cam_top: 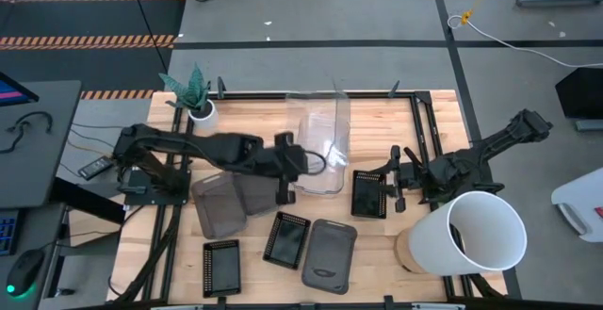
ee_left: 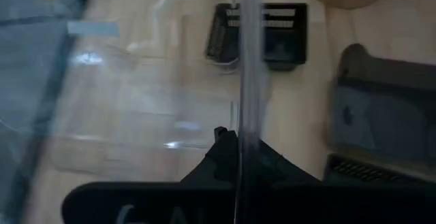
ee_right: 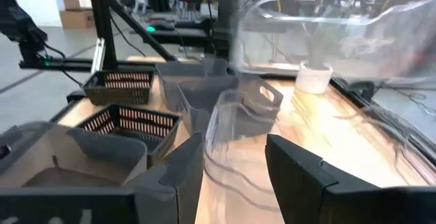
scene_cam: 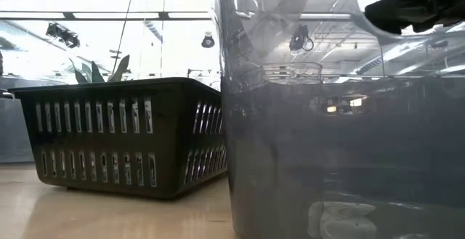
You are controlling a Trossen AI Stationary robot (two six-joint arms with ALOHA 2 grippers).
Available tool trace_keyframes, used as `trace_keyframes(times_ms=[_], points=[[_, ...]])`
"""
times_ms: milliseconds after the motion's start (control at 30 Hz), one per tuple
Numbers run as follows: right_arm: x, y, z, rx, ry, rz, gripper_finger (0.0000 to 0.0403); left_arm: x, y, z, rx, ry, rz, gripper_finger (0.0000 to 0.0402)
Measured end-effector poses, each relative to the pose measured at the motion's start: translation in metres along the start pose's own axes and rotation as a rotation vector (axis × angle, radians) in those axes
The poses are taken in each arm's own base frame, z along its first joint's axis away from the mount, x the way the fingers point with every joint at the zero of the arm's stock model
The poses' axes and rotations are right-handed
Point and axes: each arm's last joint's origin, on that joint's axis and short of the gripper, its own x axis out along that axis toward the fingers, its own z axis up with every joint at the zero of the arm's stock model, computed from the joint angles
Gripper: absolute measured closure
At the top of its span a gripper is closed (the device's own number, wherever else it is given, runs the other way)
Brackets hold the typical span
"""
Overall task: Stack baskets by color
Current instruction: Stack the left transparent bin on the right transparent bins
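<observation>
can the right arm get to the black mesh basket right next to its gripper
Probably yes. The right gripper is open and empty, right beside the black mesh basket, with nothing between them.

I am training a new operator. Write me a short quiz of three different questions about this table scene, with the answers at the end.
1. True or false: the left gripper is shut on the rim of the clear basket.
2. How many black mesh baskets lie on the table in the high view? A) two B) three C) five
3. Fill in: the right gripper is open and holds ____.

Key
1. True; in the left wrist view the fingers pinch the clear wall.
2. B: one near the right gripper, one at the middle front, one at the left front.
3. Nothing; it hovers beside the black mesh basket, near the white bucket.
</observation>
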Motion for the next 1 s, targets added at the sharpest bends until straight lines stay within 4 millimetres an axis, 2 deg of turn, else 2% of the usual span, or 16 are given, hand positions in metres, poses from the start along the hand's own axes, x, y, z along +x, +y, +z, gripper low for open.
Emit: trace_keyframes(times_ms=[167,333,467,700,867,1000], points=[[-0.004,0.002,-0.003,0.005,0.025,-0.031,0.0239,0.023,-0.018,-0.004,0.004,0.058,-0.021,0.0397],[-0.006,0.004,-0.003,0.011,0.022,-0.038,0.0239,0.044,-0.021,0.003,0.027,0.072,-0.035,0.0397],[-0.006,0.005,-0.003,0.018,0.025,-0.034,0.0239,0.061,-0.020,0.000,0.013,0.185,-0.077,0.0397],[-0.006,0.005,-0.011,0.020,0.027,-0.045,0.0239,0.060,-0.019,0.016,0.010,0.295,-0.090,0.0397],[-0.006,0.004,-0.014,0.038,-0.004,-0.045,0.0239,0.074,-0.020,0.010,-0.014,0.433,-0.150,0.0397],[-0.006,0.004,-0.015,0.038,-0.006,-0.044,0.0239,0.075,-0.020,0.005,-0.029,0.502,-0.177,0.0397]])
